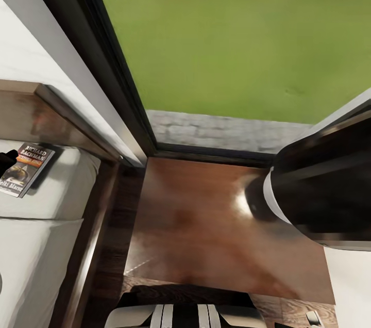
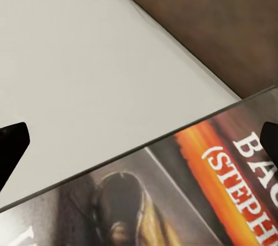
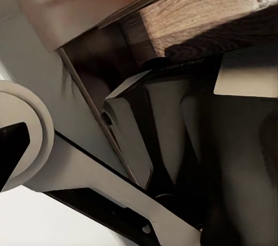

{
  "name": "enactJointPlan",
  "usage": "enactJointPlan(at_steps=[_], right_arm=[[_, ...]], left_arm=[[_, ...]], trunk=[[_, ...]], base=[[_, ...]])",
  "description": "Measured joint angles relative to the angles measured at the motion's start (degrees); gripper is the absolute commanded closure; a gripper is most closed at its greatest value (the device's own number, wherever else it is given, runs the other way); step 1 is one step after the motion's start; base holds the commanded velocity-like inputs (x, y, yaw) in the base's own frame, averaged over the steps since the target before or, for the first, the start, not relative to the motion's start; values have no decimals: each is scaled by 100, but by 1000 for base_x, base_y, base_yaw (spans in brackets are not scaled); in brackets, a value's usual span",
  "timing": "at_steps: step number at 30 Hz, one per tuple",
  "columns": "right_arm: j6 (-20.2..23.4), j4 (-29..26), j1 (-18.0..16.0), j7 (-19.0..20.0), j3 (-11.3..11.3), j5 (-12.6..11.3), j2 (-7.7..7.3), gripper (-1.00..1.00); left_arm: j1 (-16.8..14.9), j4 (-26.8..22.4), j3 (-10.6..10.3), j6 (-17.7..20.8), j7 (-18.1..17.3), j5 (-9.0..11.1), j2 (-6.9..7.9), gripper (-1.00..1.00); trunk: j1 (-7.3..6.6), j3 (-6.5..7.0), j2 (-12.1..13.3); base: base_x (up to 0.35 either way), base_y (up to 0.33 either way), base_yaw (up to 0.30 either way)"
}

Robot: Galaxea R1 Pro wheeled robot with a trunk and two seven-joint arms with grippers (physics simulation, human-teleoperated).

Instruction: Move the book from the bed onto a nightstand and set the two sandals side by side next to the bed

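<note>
Left gripper (image 1: 6,159) reaches the book (image 1: 27,168) on the bed (image 1: 41,214), nightstand (image 1: 206,225) beside it.

At the left, the book lies flat on the pale mattress near the headboard (image 1: 46,116). The left gripper is spread wide, one fingertip (image 2: 11,147) over the mattress and the other over the book, not closed on it. In the middle stands the glossy nightstand, under the window (image 1: 232,44). About the right gripper I cannot tell if it is open.

One book (image 1: 26,169), one bed (image 1: 46,225), one nightstand (image 1: 206,225), one window (image 1: 232,44).
</note>
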Motion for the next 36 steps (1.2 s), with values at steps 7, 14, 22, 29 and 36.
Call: enactJointPlan(at_steps=[7, 14, 22, 29, 36], right_arm=[[0, 0, 0, -1, 0, 0, 0, -100], [0, 0, 0, 0, 0, 0, 0, -100], [0, 0, 0, -1, 0, 0, 0, -100], [0, 0, 0, 1, 0, 0, 0, -100], [0, 0, 0, 1, 0, 0, 0, -100]], left_arm=[[0, 0, 0, 11, -5, 0, 0, -100], [0, 0, 0, 13, -6, 0, 0, -100], [0, 0, 0, 19, -8, 4, 0, -100], [0, 0, 0, 20, -11, 7, 0, -100], [-4, -16, 1, 21, -10, 2, 1, -100]], trunk=[[0, 0, 0], [109, -89, -199], [176, -144, -321], [176, -144, -321], [284, -232, -520]], base=[[0, 0, 0], [0, 0, 0], [0, 0, 0], [0, 0, 0], [0, 0, 0]])
